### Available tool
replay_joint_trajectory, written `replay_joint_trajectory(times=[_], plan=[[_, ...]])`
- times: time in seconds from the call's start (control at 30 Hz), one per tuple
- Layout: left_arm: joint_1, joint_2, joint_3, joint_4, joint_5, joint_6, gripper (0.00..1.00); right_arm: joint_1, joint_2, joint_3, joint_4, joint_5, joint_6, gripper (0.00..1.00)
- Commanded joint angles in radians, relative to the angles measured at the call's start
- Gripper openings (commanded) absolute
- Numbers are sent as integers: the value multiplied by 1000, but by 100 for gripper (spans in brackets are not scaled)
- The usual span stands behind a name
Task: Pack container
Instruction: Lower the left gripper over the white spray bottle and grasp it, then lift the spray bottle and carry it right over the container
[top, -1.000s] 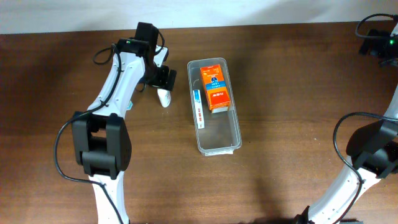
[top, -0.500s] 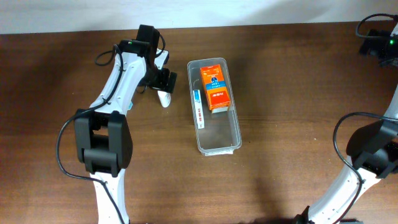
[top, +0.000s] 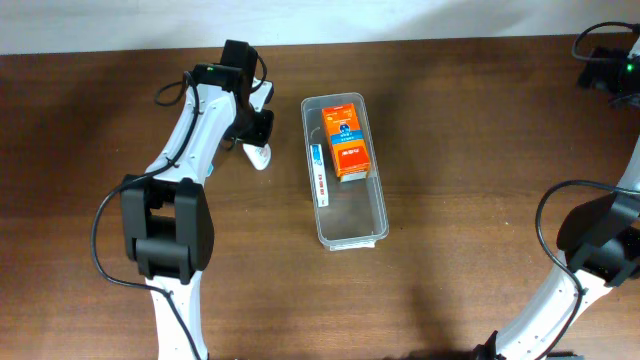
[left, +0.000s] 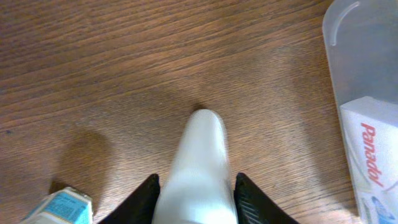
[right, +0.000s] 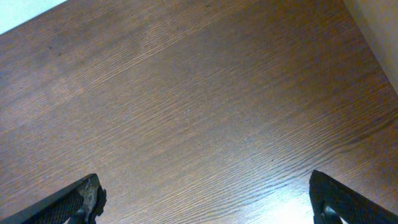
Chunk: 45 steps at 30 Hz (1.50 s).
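White plastic bottle is standing on the dark wooden surface. The left tool is pinching it, one black finger pressing against each flank (no gap is showing on either side). The bottle's rounded end is pointing away from the wrist. Seen from overhead, its long axis is running roughly up from the surface.

That clear plastic container is sitting just beside the bottle, on the left tool's right-hand side, with a strip of bare surface between them. An orange carton is filling its far end, and a slim white Panadol box is lining the wall nearest the bottle. The near half is looking free, so a lift and a short sideways carry to the right should be suiting the bottle without turning it.

A small blue-and-white box is resting by the left finger. The right tool is hanging wide open over the far right corner, well apart from everything, so the left arm is the nearer one.
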<state>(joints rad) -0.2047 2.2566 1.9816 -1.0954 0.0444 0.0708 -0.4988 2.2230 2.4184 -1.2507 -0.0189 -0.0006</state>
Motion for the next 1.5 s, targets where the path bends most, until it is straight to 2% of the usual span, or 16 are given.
replay_joint_trajectory(times=[0.0,0.07,0.13,0.2,0.53,0.77,1.07,1.3,1.47], plan=[[2,22,11,0,-7,9,32,1,7,19,2,5,6,98],[2,22,20,-2,-6,8,30,1,7,19,2,5,6,98],[1,22,45,-14,-7,8,24,1,7,19,2,5,6,98],[0,21,77,-32,-7,8,23,1,7,19,2,5,6,98],[-16,21,349,-206,5,8,23,1,7,19,2,5,6,98],[-119,21,559,-346,149,9,23,1,7,19,2,5,6,99],[-293,21,574,-442,169,8,23,1,7,19,2,5,6,98],[-371,21,573,-495,167,10,23,1,7,19,2,5,6,98],[-396,22,533,-523,89,14,23,1,7,19,2,5,6,98]])
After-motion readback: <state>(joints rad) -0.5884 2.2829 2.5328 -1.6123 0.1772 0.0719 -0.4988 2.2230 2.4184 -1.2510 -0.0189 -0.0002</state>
